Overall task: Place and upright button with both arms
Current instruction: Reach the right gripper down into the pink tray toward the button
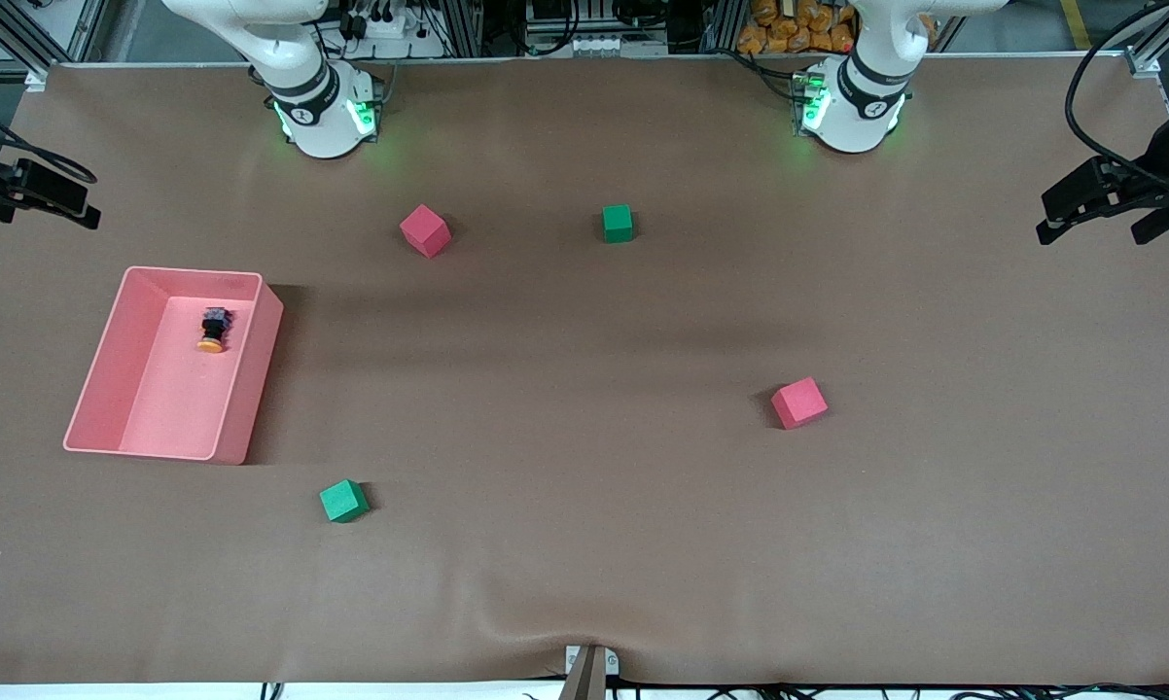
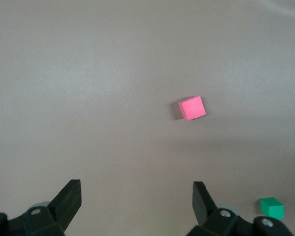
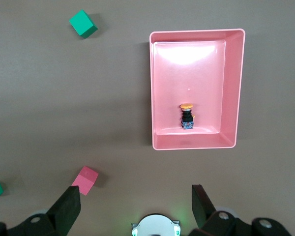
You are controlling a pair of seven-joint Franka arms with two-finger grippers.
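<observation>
The button (image 1: 213, 331) lies on its side inside the pink bin (image 1: 191, 273) at the right arm's end of the table, its orange cap toward the front camera. In the right wrist view the button (image 3: 187, 115) shows close to one short wall of the bin (image 3: 196, 32). My right gripper (image 1: 84, 199) hangs open high over the table's edge beside the bin, with nothing between its fingers (image 3: 69, 206). My left gripper (image 1: 1090, 233) hangs open and empty high over the left arm's end of the table; the left gripper (image 2: 136, 196) looks down on mat with a red cube and a green cube in view.
Near the arm bases sit a red cube (image 1: 424, 230) and a green cube (image 1: 618, 223). Another red cube (image 1: 798, 402) lies mid-table toward the left arm's end. A green cube (image 1: 342, 501) sits nearer the front camera than the bin.
</observation>
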